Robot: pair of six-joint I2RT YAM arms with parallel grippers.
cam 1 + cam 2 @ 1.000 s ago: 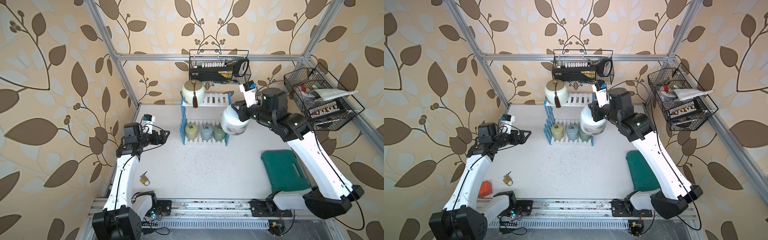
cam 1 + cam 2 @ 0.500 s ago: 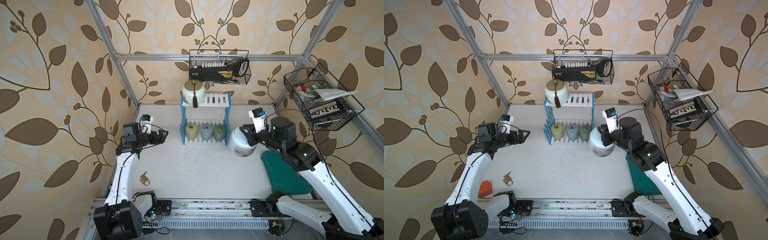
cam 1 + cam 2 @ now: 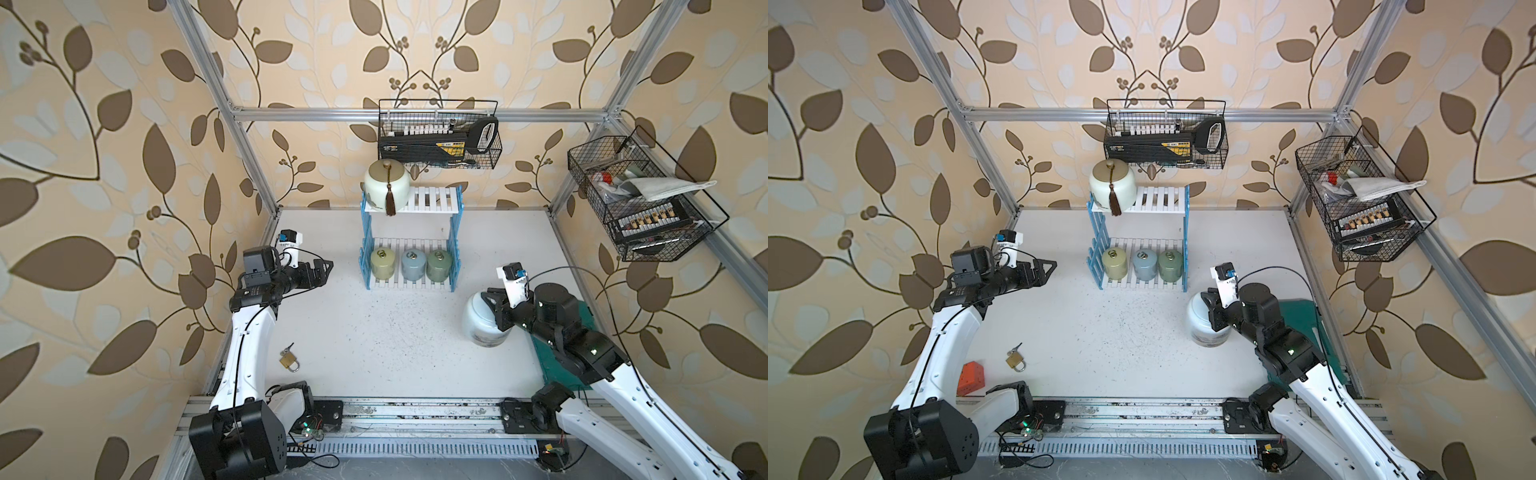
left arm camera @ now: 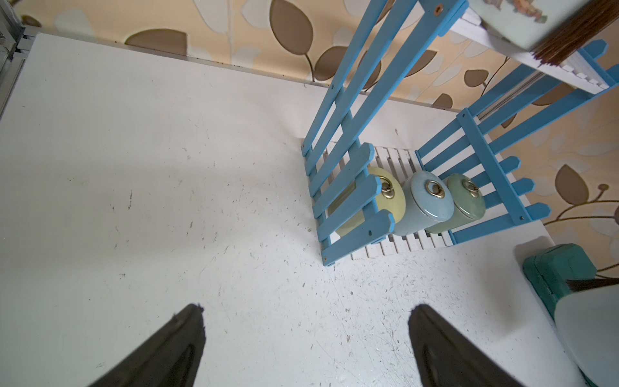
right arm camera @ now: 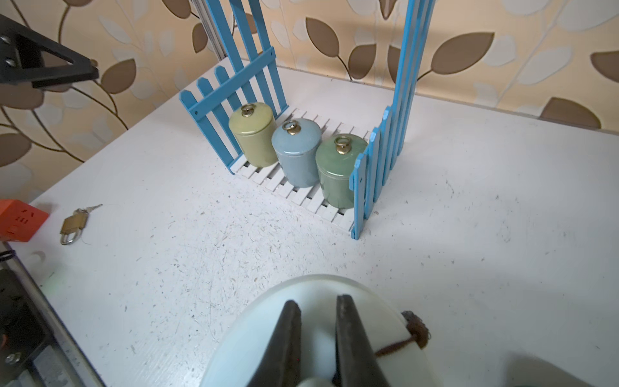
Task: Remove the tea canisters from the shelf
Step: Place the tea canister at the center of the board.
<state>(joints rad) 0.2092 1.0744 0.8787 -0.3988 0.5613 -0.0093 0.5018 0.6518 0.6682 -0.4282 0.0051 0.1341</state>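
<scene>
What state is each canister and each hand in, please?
Large pale-blue ceramic canister, lidded, off the blue-white wooden shelf.
Large cream brown-lidded ceramic canister, top tier, lidded.
Yellow-green ceramic cylinder, lower tier, lidded.
Grey-blue ceramic cylinder, lower tier, lidded.
Sage-green ceramic cylinder, lower tier, lidded.
Left hand, open, empty.
Right hand, shut on pale-blue canister's lid.

No text can be read anywhere. The yellow label [image 3: 452, 146] on the black case [image 3: 411, 150] in the back basket [image 3: 486, 162] carries dark print, too small to make out in both top views. The orange block [image 5: 20, 219] bears dark marks in the right wrist view, none legible as letters or numbers.
</scene>
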